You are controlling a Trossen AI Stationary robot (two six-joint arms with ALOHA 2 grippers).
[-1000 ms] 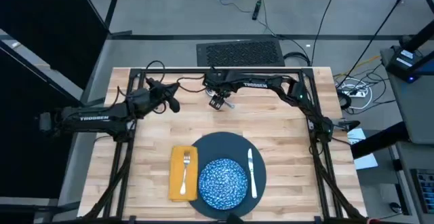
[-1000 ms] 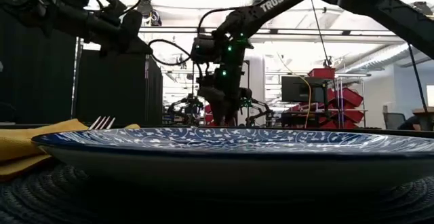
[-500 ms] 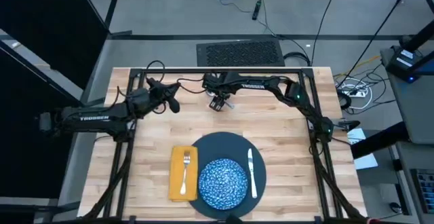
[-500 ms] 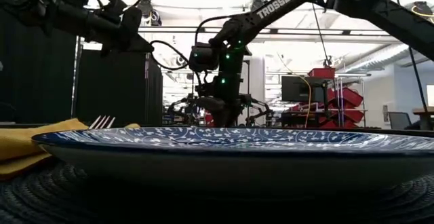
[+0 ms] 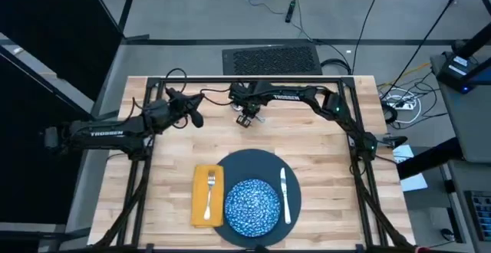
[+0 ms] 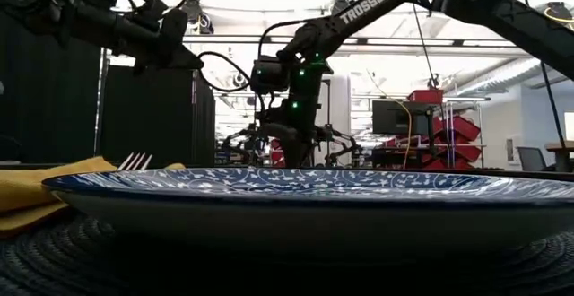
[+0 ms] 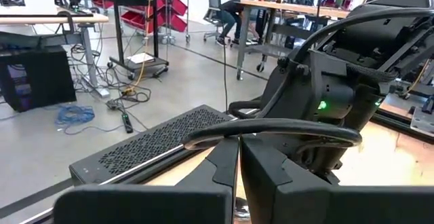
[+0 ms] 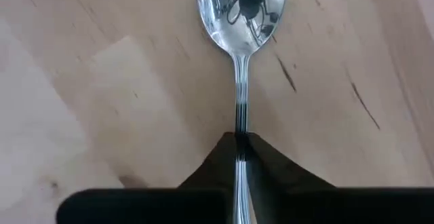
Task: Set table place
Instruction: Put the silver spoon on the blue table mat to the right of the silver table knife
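The right gripper (image 8: 241, 142) is clamped narrowly on the handle of the silver spoon (image 8: 241, 20), whose bowl lies face up against the wooden planks of the table (image 8: 102, 81). In the high view this gripper (image 5: 245, 118) sits low over the far centre of the table (image 5: 322, 142), at the end of the right arm, which reaches in from the right side along the far edge. The left gripper (image 7: 239, 157) has its fingers pressed together on nothing; it hangs above the far left part of the table (image 5: 196, 118), near the right gripper but apart from it. At the near centre rests the dark slate-blue placemat (image 5: 265, 162), with the blue-and-white speckled plate (image 5: 251, 205) on it. The knife (image 5: 285, 195) lies on the right part of the placemat. The mustard-yellow napkin (image 5: 201, 207) lies just left of the placemat, touching its edge, and the fork (image 5: 209, 195) lies lengthwise upon it.
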